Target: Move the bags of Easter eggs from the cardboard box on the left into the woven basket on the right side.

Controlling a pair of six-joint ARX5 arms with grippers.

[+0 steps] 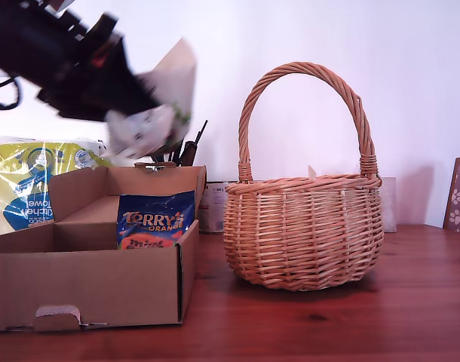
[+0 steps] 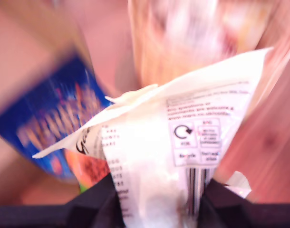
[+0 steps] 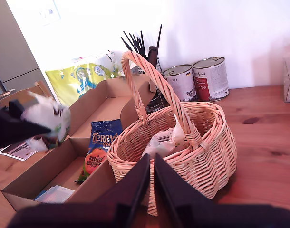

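White wall, reddish-brown wooden table (image 1: pixel 328 332). My first gripper (image 2: pixel 159 199) is up in the air above the low brown cardboard box (image 1: pixel 94 283), pinching a crinkly white plastic sweet bag with black print (image 1: pixel 158 105); the wrist view is blurred, so exact grip depth is hard to tell, but the bag's end sits between the jaws. The dark blue "Terry's Orange" bag (image 1: pixel 156 219) stands inside the box against its wall nearest the basket. The round light-tan wicker basket with tall arched handle (image 1: pixel 304 230) sits just beside the box and has a clear/white bag (image 3: pixel 164 140) already in it. My second gripper (image 3: pixel 152 190) hangs near the basket, jaws pressed together, holding nothing. The bags look light, soft, floppy and slippery; best taken at a crimped top edge. The white bag should pass beside the handle arch, not into it.
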